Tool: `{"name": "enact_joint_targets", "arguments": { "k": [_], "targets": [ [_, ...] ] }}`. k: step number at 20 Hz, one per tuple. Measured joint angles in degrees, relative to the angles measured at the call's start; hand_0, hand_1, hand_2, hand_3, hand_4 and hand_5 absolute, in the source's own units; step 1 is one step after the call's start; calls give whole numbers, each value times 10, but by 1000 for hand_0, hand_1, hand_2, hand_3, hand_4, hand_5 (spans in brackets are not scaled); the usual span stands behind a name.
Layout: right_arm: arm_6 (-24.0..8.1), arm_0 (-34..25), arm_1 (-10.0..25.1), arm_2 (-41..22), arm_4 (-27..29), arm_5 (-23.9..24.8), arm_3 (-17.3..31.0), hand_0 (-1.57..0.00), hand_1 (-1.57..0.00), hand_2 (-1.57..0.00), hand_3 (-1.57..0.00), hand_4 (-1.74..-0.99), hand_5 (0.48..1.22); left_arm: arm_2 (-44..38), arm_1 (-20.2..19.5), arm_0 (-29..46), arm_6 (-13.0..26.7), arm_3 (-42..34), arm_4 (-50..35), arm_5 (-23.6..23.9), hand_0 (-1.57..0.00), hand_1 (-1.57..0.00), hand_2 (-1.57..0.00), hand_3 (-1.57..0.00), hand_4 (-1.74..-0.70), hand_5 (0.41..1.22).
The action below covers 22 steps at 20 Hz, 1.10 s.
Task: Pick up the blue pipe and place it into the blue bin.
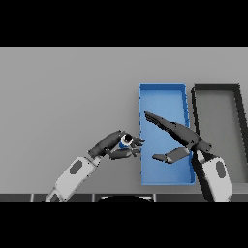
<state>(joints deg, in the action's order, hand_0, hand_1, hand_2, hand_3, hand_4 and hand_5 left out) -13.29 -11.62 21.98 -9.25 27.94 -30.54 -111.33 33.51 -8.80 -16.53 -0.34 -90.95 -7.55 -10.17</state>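
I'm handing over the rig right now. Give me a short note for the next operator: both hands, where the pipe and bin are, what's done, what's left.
Left hand: fingers curled round the blue pipe, just left of the blue bin, near its left wall.
Right hand: open, fingers straight, thumb apart, above the blue bin's interior, holding nothing.
A dark bin stands to the right of the blue one.
Done: pipe is grasped.
Left: carry the pipe over the bin's left wall and release it inside. The right hand may need to move clear first.
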Motion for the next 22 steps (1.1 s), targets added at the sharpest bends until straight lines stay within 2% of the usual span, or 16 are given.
{"name": "enact_joint_targets", "arguments": {
  "k": [3, 4, 6, 9, 12, 16, 17, 18, 19, 20, 21, 22],
  "targets": [
    [-38, -59, -8, -30, -3, -4, 7, 1, 1, 1, 1, -1326, 485, -3, -6, -4, 0, -5, -2, -4, -1571, -1571, -1571, -1439, -1730, 1221],
    [-46, -65, -7, -41, 4, -11, -4, 1, 1, 1, 1, -1324, 488, -4, -7, -4, 4, -9, -3, -3, -1571, -1571, -1571, -1439, -1730, 1221],
    [-52, -94, -17, -54, -4, -18, 8, 1, 1, 1, 1, -1307, 497, 0, -2, 0, 5, -4, -4, -5, -1571, -1571, -1571, -1444, -1728, 1221],
    [-53, -133, -35, -75, -19, -38, 32, 1, 1, 1, 1, -1256, 517, -3, -2, -2, -19, 1, -3, -12, -1571, -1571, -1571, -1506, -1593, 1221],
    [-79, -164, -63, -101, -37, -35, 47, 1, 1, 1, 1, -1232, 517, -1, -2, -2, -20, 6, -6, -23, -1571, -1571, -1571, -1538, -1524, 1221],
    [-77, -192, -94, -118, -50, -36, 88, 1, 1, -9, 1, -1210, 498, -12, -6, -7, -27, 9, 6, -30, -1571, -1571, -1571, -1557, -1473, 1221],
    [-93, -209, -101, -118, -44, -35, 100, -17, -34, -54, -26, -1236, 493, -9, 1, -6, -21, 12, 6, -29, -1571, -1571, -1571, -1560, -1525, 1221],
    [-100, -221, -98, -116, -29, -41, 101, -107, -140, -160, -116, -1291, 483, -11, -1, -3, -7, 8, 5, -27, -1571, -1571, -1571, -1284, -1568, 1221],
    [-100, -223, -101, -122, -32, -49, 105, -264, -299, -308, -252, -1348, 477, -13, 0, -4, -14, 9, 6, -31, -1571, -1571, -1571, -1190, -1603, 1221],
    [-103, -231, -109, -125, -37, -52, 114, -475, -487, -492, -516, -1365, 477, -9, -2, -12, 2, 16, 26, -22, -1571, -1527, -1571, -1119, -1630, 1221],
    [-99, -241, -117, -128, -39, -55, 122, -694, -704, -708, -659, -1433, 486, 1, -13, -12, 10, 4, 43, -16, -1571, -1536, -1571, -1121, -1647, 1221],
    [-88, -250, -119, -126, -38, -56, 129, -869, -877, -881, -775, -1486, 516, 0, -12, -10, 13, -1, 46, -7, -1571, -1543, -1571, -1211, -1665, 1221]
  ]
}}
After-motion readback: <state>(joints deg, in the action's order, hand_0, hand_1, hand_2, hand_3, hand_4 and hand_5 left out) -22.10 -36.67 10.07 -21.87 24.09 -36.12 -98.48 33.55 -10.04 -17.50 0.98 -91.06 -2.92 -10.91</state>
